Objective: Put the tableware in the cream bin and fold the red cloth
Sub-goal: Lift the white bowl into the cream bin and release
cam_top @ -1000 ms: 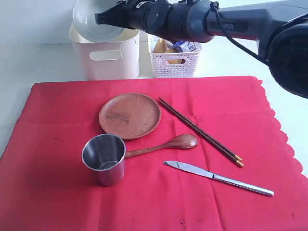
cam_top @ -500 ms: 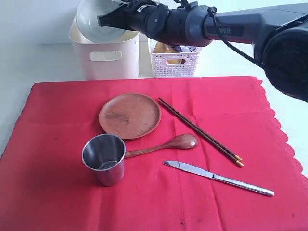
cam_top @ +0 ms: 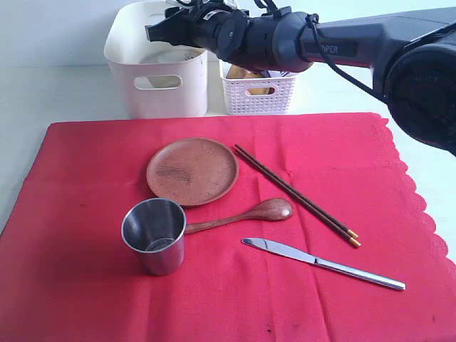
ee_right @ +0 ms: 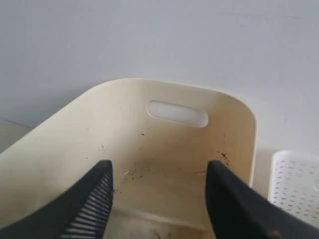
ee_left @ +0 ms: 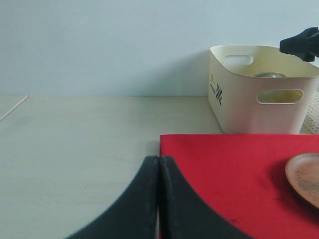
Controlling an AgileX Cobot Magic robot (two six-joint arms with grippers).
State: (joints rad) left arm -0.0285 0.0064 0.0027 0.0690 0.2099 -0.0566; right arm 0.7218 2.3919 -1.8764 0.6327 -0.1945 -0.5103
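Inside the cream bin (cam_top: 174,96) the pale bowl (ee_left: 269,75) shows only as a sliver of rim behind the wall, while the right tool (ee_right: 159,169) hangs over the bin, spread wide and empty, and the left tool (ee_left: 159,167) is pinched together, empty, above the tabletop (ee_left: 75,139) by the edge of the red cloth (ee_left: 224,174).

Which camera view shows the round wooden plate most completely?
The exterior view: the whole wooden plate lies unobstructed on the red cloth. The left wrist view catches only its edge at the frame border. The right wrist view shows none of it, only the inside of the cream bin.
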